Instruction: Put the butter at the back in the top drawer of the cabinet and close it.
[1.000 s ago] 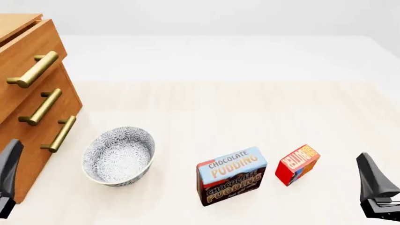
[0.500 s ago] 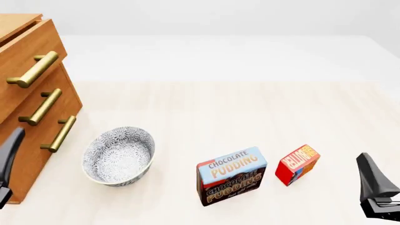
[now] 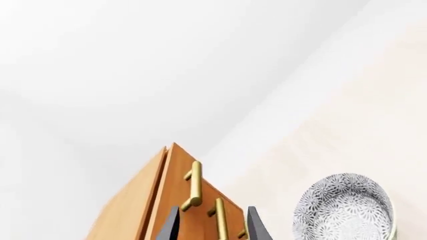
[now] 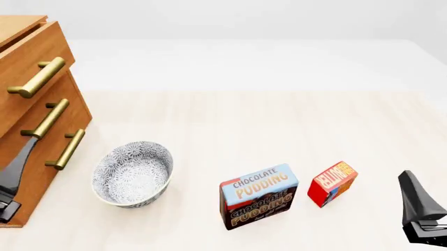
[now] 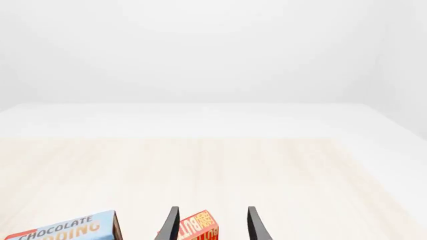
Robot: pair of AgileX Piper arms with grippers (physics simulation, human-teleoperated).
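Observation:
The butter [image 4: 332,183], a small red box with white lettering, stands on the table right of centre; in the right wrist view the butter [image 5: 199,228] shows between my right fingers, some way ahead of them. My right gripper [image 4: 409,183] is open, near the front right edge, to the right of the butter and apart from it. The cabinet [image 4: 28,120] stands at the left, and its top drawer [image 4: 35,57] carries a brass handle [image 4: 36,78]. My left gripper [image 4: 26,149] is open and empty, just in front of the lower drawers; its fingers [image 3: 256,226] frame the lower handles.
A blue-and-brown Chocolate Pudding box [image 4: 258,196] stands just left of the butter. A grey patterned bowl [image 4: 133,172] sits between the pudding box and the cabinet, close to my left gripper. The table's far edge [image 4: 244,91] runs across the back.
My left gripper has moved up and forward along the cabinet front, toward the drawer handles. The right arm, butter, pudding box and bowl have not moved.

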